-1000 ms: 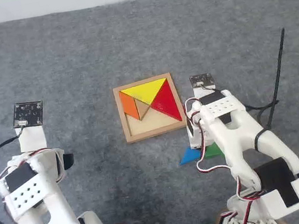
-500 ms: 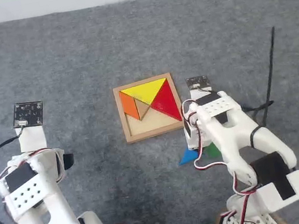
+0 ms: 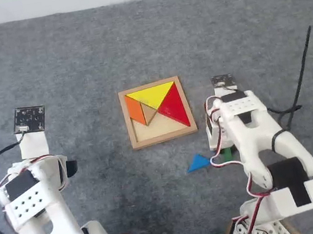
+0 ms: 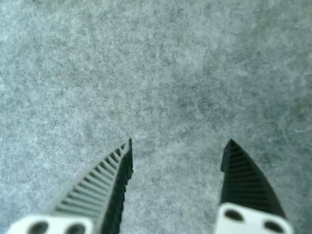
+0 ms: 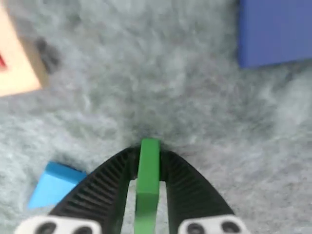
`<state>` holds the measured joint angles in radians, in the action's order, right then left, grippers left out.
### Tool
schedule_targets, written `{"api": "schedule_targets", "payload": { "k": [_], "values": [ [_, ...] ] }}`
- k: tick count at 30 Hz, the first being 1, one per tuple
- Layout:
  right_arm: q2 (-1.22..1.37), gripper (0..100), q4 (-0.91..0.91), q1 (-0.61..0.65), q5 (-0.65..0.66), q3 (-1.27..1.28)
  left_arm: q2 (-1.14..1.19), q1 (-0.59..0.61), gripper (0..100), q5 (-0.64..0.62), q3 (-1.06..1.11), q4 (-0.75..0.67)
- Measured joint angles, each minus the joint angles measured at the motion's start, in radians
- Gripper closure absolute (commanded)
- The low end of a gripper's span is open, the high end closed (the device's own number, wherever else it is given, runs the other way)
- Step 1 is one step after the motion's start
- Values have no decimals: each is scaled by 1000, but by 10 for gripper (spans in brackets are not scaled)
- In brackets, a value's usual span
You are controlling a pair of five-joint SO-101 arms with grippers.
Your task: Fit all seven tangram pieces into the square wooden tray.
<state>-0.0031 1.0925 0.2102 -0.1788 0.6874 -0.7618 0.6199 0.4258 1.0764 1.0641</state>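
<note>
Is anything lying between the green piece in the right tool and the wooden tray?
Nothing visible. Bare carpet lies between the green piece in the right tool and the tray; the light blue triangle sits off to the side.

The tray sits mid-frame in the high view, with four pieces filling its upper part. A loose triangle lies on the table below the tray's lower right corner. Just right of it, the right gripper pinches an upright piece. The left gripper hangs at lower left, well apart.
</note>
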Motion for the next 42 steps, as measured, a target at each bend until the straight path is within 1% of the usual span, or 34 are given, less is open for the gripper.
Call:
{"api": "schedule_targets", "payload": {
  "k": [3,6,10,13,17,20,24,27,30,33,38,42],
  "values": [
    [3,991,21,6,5,-69,0,0,717,0,0,0],
    [15,991,61,29,8,-190,0,0,717,0,0,0],
    [21,991,114,117,18,-400,0,0,717,0,0,0],
    [29,991,104,207,110,-512,0,0,717,0,0,0],
    [129,991,11,288,293,-574,0,2,717,0,0,0],
    [249,991,0,344,376,-643,0,66,717,29,0,-15],
    [399,991,23,413,431,-752,0,199,716,75,-25,-64],
    [442,991,37,434,445,-801,11,258,716,110,-71,-68],
    [457,991,58,451,483,-810,95,293,715,117,-150,-68],
    [471,991,69,448,511,-810,238,330,716,121,-259,-68],
    [476,991,69,451,519,-810,488,341,716,121,-414,-68],
    [476,991,69,448,512,-810,545,341,716,121,-460,-66]
  ]
}}
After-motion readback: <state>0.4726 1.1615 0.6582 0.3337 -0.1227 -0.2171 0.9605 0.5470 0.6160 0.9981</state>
